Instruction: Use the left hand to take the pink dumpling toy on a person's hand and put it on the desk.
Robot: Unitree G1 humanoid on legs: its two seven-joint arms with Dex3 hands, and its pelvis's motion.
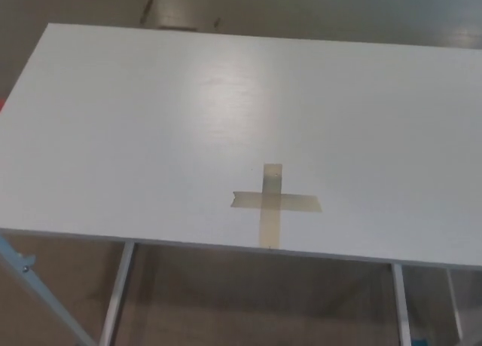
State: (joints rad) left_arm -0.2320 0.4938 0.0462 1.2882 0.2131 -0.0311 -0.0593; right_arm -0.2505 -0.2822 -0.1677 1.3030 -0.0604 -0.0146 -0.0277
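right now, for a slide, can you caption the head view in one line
White desk bearing only a tape cross near its front edge; no robot hand, person or pink dumpling toy in view.

White desk [151, 105] – flat, seen from above, w/ tan tape cross [273, 203] near front edge.

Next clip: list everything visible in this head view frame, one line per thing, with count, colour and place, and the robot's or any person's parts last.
desk: 1, white top, fills most of the picture
tape cross: 1, yellowish translucent, on the desk near its front edge, right of centre
desk legs: 2 clearly seen, light metal, under the front edge at left and right
metal frame piece: 1, pale blue-grey, bottom left corner, beside the desk
floor: brownish, beyond and below the desk
pink dumpling toy: 0, not in view
person's hand: 0, not in view
left robot hand: not in view
right robot hand: not in view
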